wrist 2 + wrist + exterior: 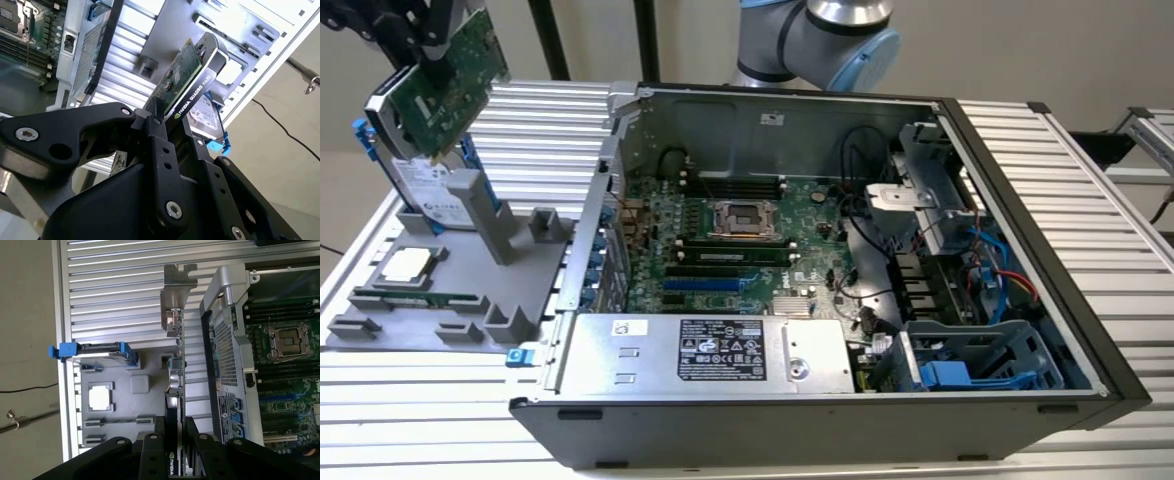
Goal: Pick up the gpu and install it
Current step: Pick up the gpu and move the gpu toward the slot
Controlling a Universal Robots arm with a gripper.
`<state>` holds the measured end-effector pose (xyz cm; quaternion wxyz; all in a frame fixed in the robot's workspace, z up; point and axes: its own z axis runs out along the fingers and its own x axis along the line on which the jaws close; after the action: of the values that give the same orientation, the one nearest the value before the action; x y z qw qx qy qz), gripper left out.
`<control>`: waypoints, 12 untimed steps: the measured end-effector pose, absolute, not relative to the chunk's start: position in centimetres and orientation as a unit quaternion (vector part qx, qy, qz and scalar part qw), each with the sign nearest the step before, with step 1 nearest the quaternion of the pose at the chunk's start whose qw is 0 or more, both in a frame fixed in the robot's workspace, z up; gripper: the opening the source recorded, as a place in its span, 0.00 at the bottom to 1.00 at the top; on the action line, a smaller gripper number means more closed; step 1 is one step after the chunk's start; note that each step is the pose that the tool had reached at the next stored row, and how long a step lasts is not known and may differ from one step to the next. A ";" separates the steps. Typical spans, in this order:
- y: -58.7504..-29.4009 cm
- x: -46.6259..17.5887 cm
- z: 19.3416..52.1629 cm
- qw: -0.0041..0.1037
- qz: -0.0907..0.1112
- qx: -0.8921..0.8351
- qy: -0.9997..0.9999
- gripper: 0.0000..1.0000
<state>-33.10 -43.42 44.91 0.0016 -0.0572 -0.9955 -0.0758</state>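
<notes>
Slatted metal table (1067, 170); pale wall (1014, 50) behind; beige floor (25, 315)

We see a counter (1067, 180) built of silver ribbed slats laid side by side. Two things rest directly on it. A computer case (787, 430) lies on its side with the open face up, covering the middle of the counter and most of the exterior view's right. Bare slats show past it on that side and along the near edge. A flat grey holder tray (467, 300) sits at the exterior view's left, just beside the case; we cannot tell whether they touch. In the first wrist view, bare slats (115, 290) stretch beyond the tray.
</notes>
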 end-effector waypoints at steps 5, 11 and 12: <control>-43.4 -33.1 45.1 0.002 -0.076 -0.057 -0.995 0.00; -43.4 -33.1 45.3 0.001 -0.076 -0.057 -0.995 0.00; -43.4 -33.1 45.3 0.001 -0.076 -0.057 -0.995 0.00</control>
<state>-33.09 -43.42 45.35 0.0007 -0.0571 -0.9955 -0.0758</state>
